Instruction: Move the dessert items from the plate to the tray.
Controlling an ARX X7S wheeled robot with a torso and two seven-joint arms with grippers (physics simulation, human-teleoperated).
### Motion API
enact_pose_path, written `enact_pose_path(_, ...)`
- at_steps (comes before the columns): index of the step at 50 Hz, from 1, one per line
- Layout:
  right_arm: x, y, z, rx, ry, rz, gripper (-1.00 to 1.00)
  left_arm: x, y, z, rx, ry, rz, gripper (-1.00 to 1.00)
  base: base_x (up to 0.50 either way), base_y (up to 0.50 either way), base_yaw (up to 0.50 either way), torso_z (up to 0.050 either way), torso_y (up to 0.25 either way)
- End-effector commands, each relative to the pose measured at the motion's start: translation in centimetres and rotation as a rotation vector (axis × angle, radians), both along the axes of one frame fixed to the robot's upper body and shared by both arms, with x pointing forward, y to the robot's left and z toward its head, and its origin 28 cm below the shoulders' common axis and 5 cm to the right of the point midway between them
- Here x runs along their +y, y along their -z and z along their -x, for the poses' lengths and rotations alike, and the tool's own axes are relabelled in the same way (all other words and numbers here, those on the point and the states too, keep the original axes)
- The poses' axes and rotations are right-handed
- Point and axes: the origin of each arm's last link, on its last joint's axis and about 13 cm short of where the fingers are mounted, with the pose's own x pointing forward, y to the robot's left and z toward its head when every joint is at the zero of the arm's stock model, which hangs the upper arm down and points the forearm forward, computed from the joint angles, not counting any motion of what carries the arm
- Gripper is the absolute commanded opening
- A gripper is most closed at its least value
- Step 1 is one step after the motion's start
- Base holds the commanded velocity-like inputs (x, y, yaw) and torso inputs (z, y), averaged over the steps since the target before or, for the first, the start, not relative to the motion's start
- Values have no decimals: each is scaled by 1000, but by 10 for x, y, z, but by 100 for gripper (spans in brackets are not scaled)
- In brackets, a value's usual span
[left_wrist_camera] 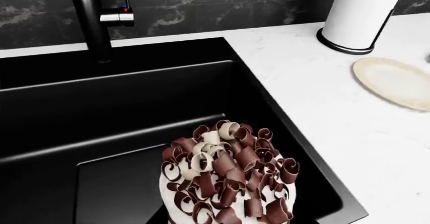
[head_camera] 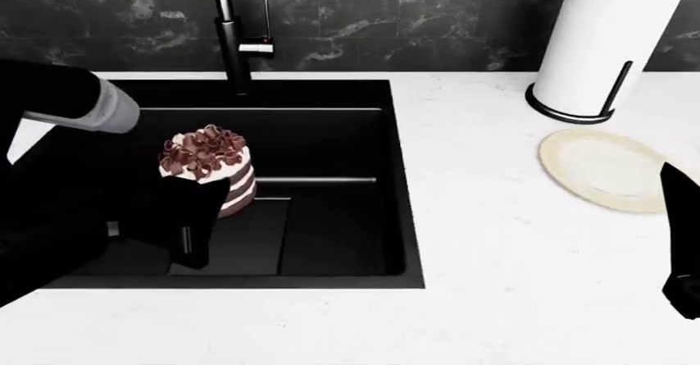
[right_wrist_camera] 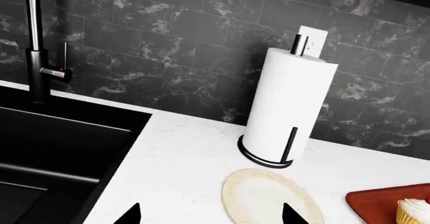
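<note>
The layered cake [head_camera: 208,168], crowned with chocolate curls, hangs over the black sink [head_camera: 372,94], pinched in our left gripper [head_camera: 197,209], whose dark fingers close against its lower side in the head view. In the left wrist view the cake [left_wrist_camera: 228,176] fills the near foreground above the basin. The cream plate [head_camera: 607,171] lies bare on the white counter [head_camera: 481,299] beside the paper towel holder [head_camera: 602,45]. From the right wrist camera, the cupcake [right_wrist_camera: 413,211] already sits on the dark-red tray [right_wrist_camera: 376,204], just beyond the plate [right_wrist_camera: 269,199]. Our right gripper [right_wrist_camera: 211,216] hovers over the counter near that plate, its two fingertips spread apart and holding nothing.

We judge the task to be at its second transfer: one dessert delivered, the other lifted and in transit, though well apart from its target. The next move calls for carrying the cake across the sink and counter, past the plate, to the tray, keeping it upright, then lowering it beside the cupcake before releasing.
</note>
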Motion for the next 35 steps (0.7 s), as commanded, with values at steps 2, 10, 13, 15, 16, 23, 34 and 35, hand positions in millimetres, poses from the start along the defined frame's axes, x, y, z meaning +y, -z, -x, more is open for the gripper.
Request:
enact_pose_path(2, 0, -1, 0, -4, 4, 0, 100, 1, -8, 1, -52, -26, 19, -100, -8, -500, 0, 0, 0)
enact_pose_path(10, 0, -1, 1, -5, 5, -1, 100, 1, -8, 3, -54, -23, 17, -100, -11, -500, 0, 0, 1)
enact_pose_path(13, 0, -1, 1, -7, 5, -1, 100, 1, -8, 3, -55, -22, 16, -100, -13, -500, 0, 0, 0)
enact_pose_path(15, 0, -1, 1, -8, 5, -2, 100, 1, -8, 3, -56, -22, 15, -100, -12, -500, 0, 5, 0)
enact_pose_path(16, 0, -1, 1, -8, 5, -2, 100, 1, -8, 3, -56, -22, 15, -100, -8, -500, 0, 0, 10)
enact_pose_path(23, 0, -2, 3, -13, 4, -1, 100, 1, -9, 4, -57, -22, 16, -100, -13, -500, 0, 0, 0)
enact_pose_path(34, -1, -2, 2, -10, 8, -1, 100, 1, -9, 3, -54, -19, 16, -100, -12, -500, 0, 0, 1)
enact_pose_path(35, -1, -3, 2, -10, 8, -1, 100, 1, -9, 3, -54, -19, 16, -100, -16, -500, 0, 0, 0)
